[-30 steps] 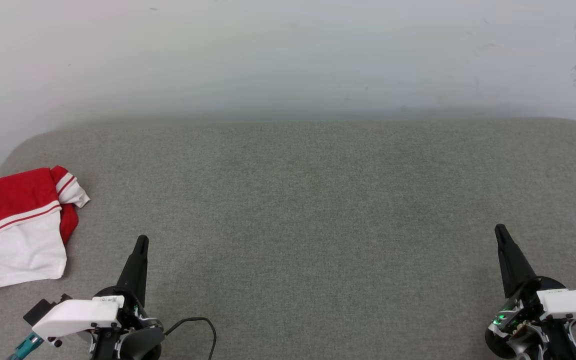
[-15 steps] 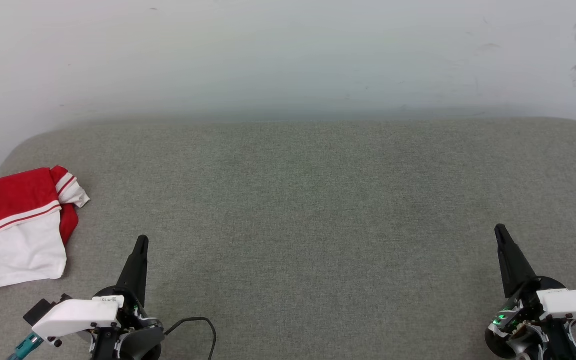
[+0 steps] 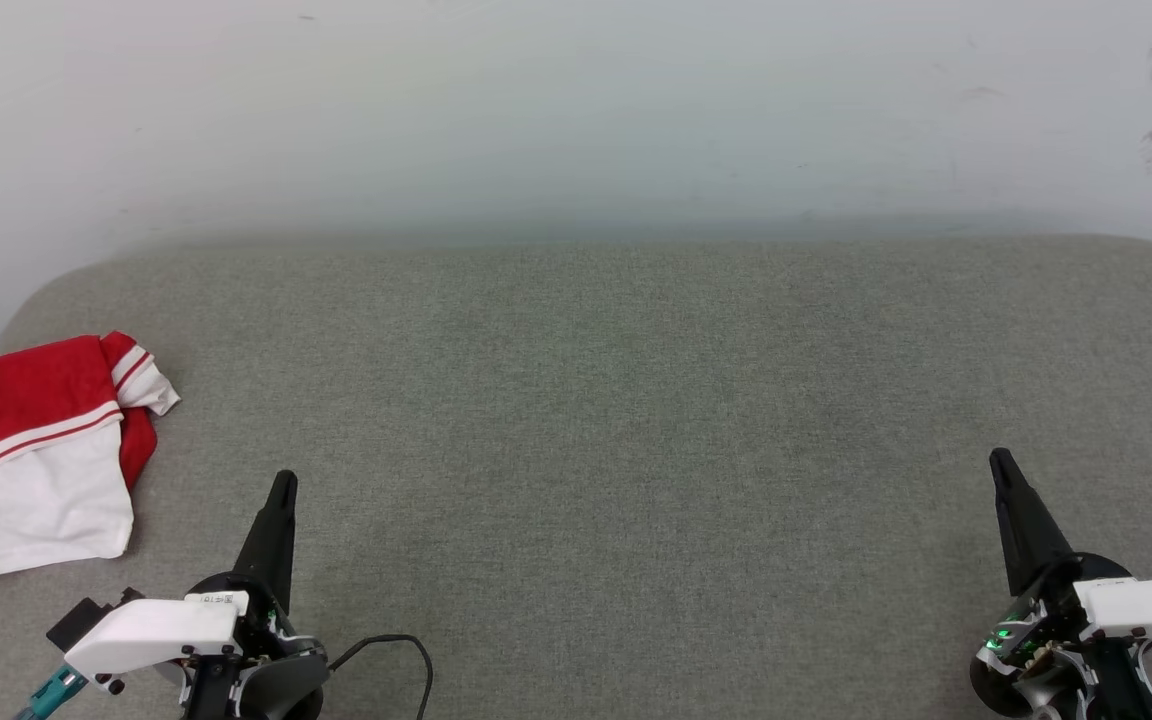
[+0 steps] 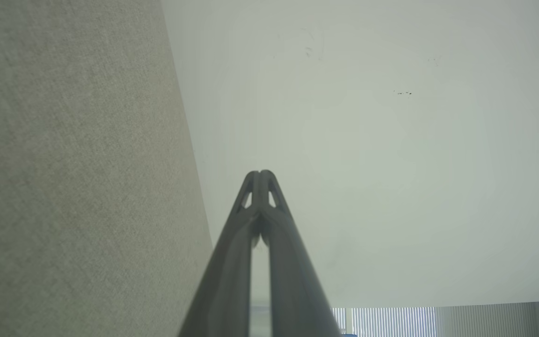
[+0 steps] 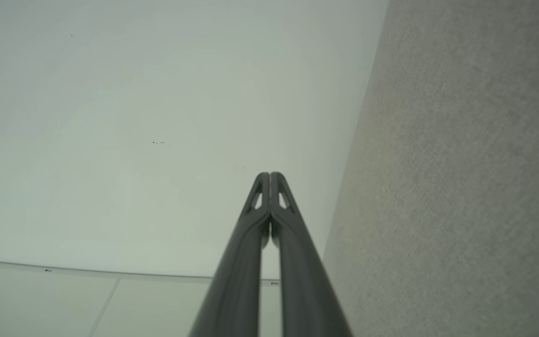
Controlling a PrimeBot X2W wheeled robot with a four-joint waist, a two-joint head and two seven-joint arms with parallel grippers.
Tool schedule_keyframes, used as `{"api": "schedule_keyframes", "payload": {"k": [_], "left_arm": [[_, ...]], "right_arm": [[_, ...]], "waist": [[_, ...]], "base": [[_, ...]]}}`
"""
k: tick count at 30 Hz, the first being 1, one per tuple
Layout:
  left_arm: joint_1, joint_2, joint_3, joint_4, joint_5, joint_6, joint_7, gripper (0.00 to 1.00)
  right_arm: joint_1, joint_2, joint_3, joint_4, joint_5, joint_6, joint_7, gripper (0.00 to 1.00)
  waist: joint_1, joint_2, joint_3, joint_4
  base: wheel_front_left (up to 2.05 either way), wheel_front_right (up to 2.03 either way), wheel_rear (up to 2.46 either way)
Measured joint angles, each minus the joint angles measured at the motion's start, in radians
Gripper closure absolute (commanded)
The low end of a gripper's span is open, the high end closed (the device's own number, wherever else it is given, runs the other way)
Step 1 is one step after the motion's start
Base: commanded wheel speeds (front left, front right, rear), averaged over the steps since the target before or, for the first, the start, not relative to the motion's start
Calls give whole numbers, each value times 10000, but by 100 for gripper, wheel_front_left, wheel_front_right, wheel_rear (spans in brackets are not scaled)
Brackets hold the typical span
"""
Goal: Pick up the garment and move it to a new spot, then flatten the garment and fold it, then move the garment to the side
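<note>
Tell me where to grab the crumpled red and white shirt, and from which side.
Probably the bunched red fold at the garment's right edge, below the striped cuff. It looks raised off the grey cushion and faces the left gripper, which should open and come in from that side.

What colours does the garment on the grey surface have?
Red and white, with red-white striped trim; the garment shows best in the head view.
</note>
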Motion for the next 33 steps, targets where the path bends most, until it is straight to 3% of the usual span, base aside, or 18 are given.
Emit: {"api": "schedule_keyframes", "payload": {"k": [10, 11, 33], "left_arm": [[0, 0, 0, 0, 0, 0, 2, 100], [28, -6, -12, 56, -4, 2, -2, 0], [658, -56, -186, 326, 454, 13, -807, 0]], "right_arm": [[0, 0, 0, 0, 0, 0, 0, 100], [31, 0, 4, 56, -2, 0, 0, 0], [576, 12, 433, 447, -905, -2, -805, 0]], "waist": [[0, 0, 0, 0], [0, 0, 0, 0], [1, 0, 13, -6]], "base": [[0, 0, 0], [0, 0, 0], [0, 0, 0]]}}
